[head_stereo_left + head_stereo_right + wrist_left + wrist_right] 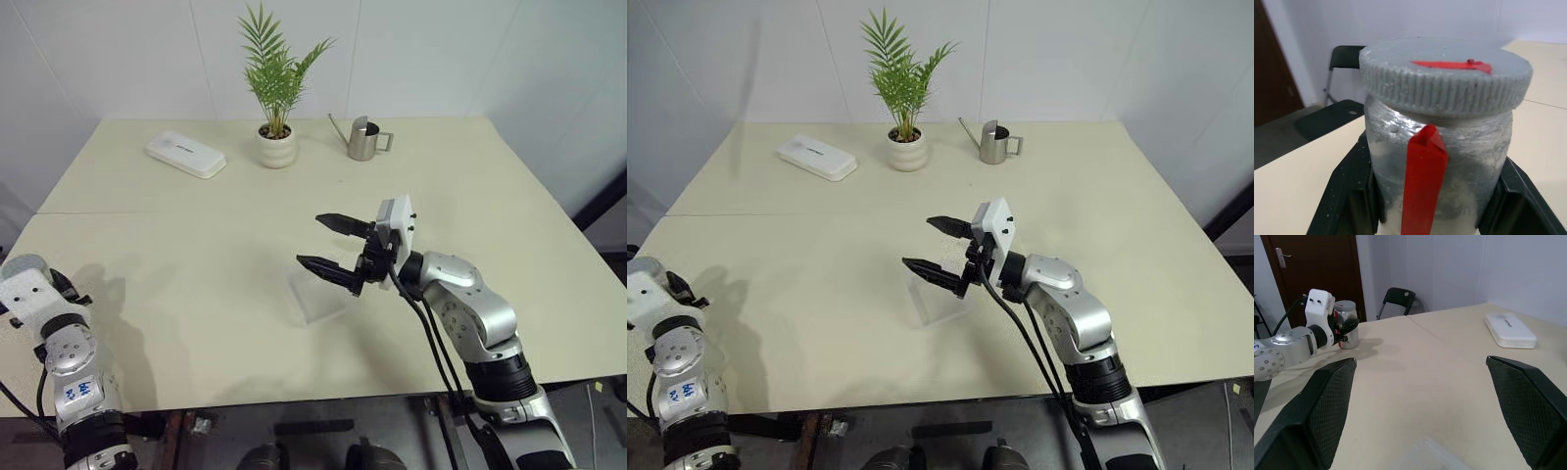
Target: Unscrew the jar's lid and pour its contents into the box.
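Pale table by white walls, dark door and black chair beyond.
Left gripper [1347, 328] pinches the jar [1437, 161], lid [1444, 76] on; right gripper [331, 245], spread wide, hovers well above the box [318, 294]; beyond it, a plant [276, 88].

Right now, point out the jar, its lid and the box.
jar [1449, 147], left wrist view, its side wall beside the red stripe.
lid [1445, 73], left wrist view, its grey top.
box [321, 300], left eye view, its clear floor.
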You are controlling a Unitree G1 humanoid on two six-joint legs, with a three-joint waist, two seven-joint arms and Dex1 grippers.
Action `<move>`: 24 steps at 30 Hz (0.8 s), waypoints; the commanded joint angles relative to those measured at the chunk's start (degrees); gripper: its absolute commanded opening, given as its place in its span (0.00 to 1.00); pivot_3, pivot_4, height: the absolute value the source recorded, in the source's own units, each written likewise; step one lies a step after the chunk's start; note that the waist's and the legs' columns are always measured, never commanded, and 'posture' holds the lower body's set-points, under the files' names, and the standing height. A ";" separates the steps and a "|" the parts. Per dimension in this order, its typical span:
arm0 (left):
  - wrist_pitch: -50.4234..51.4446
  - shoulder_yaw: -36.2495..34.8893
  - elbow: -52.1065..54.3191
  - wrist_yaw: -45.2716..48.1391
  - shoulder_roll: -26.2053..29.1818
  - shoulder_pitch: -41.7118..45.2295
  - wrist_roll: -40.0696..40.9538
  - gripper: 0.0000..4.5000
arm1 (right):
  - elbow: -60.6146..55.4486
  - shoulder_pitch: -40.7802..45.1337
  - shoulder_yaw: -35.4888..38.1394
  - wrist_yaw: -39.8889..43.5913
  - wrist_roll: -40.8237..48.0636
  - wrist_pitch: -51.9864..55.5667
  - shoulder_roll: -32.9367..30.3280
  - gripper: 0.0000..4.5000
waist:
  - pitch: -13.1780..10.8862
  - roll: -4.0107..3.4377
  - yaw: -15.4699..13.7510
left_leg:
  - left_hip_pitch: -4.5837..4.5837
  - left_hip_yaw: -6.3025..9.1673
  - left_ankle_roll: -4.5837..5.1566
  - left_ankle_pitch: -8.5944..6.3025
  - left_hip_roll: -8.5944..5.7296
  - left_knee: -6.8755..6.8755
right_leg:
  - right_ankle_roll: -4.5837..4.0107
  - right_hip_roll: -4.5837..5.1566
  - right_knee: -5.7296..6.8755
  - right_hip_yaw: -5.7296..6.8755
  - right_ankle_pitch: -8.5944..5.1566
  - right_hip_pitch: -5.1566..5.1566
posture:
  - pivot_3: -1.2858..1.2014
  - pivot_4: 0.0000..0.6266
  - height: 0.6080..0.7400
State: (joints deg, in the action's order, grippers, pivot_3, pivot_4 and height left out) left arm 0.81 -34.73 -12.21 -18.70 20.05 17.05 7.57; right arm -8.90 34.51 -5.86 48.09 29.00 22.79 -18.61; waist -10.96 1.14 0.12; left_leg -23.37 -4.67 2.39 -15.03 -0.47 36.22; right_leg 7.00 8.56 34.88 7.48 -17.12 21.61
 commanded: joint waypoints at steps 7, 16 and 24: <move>10.34 17.17 17.64 42.33 10.75 0.26 16.83 0.43 | -2.75 7.45 0.20 -1.62 0.95 6.17 -1.32 1.00 | -0.02 -0.03 0.24 | -0.03 -0.04 -0.25 -0.11 0.02 0.05 | -0.10 0.02 -0.06 -0.03 0.05 0.01 | 0.52 0.24 1.00; 18.78 29.67 18.01 67.42 16.01 8.30 23.18 0.43 | -1.86 16.53 -4.32 -2.55 0.43 11.96 2.65 1.00 | -0.07 -0.10 1.55 | 0.06 -0.16 -0.12 0.05 0.20 -0.08 | -0.31 -0.32 -0.01 -0.02 -0.05 0.07 | 0.52 0.24 1.00; 18.78 30.31 18.20 68.80 14.23 10.00 22.11 0.43 | -0.59 18.20 -5.21 -4.67 0.76 17.65 5.33 1.00 | -0.07 -0.10 1.46 | 0.05 -0.29 -0.05 0.08 0.20 -0.02 | -0.30 -0.31 -0.01 -0.04 -0.05 0.07 | 0.52 0.24 1.00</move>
State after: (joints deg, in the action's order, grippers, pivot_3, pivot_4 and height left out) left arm 19.89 -3.66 4.72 49.83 34.52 26.23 29.20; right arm -8.53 51.58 -11.12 43.66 29.15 40.09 -13.68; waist -11.03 1.04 1.58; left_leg -23.31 -4.96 2.34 -14.95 -0.27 36.20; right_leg 6.70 8.25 34.87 7.43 -17.17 21.68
